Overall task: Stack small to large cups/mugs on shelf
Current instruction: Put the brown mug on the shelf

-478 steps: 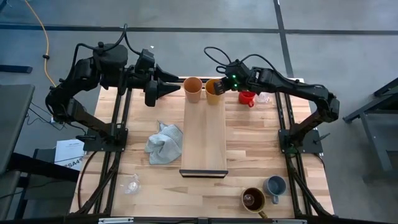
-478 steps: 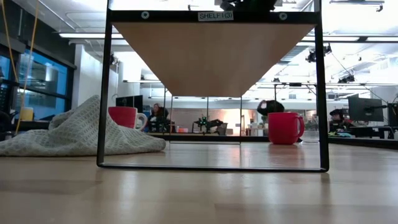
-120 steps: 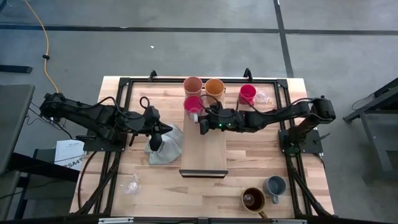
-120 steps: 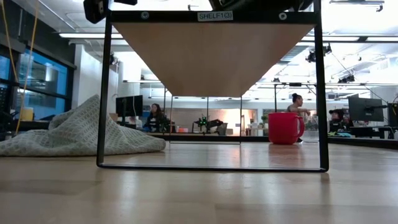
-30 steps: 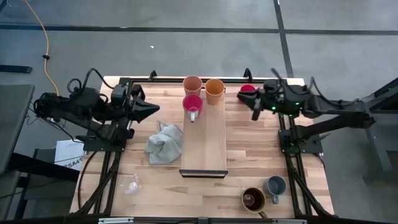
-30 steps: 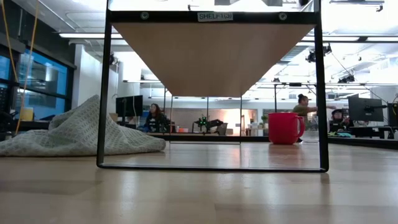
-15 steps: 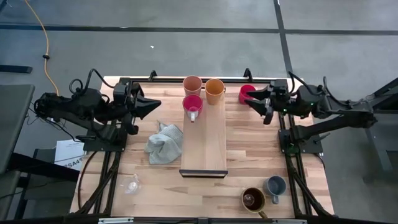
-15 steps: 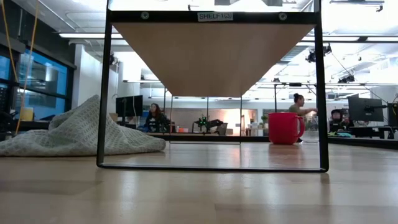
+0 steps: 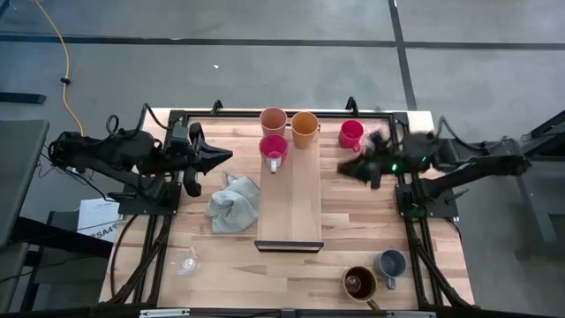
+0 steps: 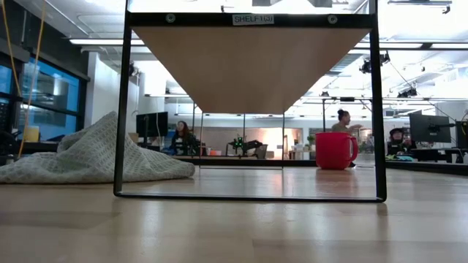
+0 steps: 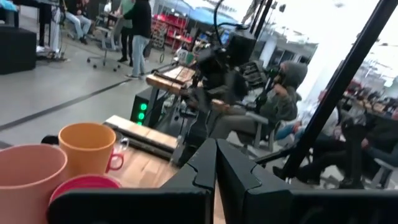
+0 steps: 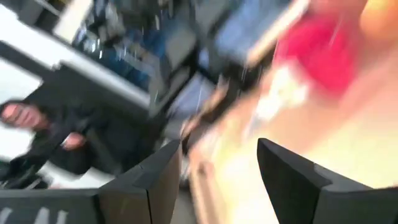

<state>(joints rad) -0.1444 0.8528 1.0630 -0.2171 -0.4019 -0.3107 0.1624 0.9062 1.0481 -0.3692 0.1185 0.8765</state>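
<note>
Wooden bench [image 9: 353,221] is seen from above carrying a shelf [image 9: 291,199] with three cups [image 9: 274,148] at its far end, flanked by the left end effector [image 9: 216,158] closed and the right end effector [image 9: 353,168] spread apart.

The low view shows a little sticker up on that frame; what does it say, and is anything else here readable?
"SHELF(3)": white label on the black top bar of the shelf frame.
Printed sheet on the floor left of the table: too small to read.
Nothing else legible.
</note>
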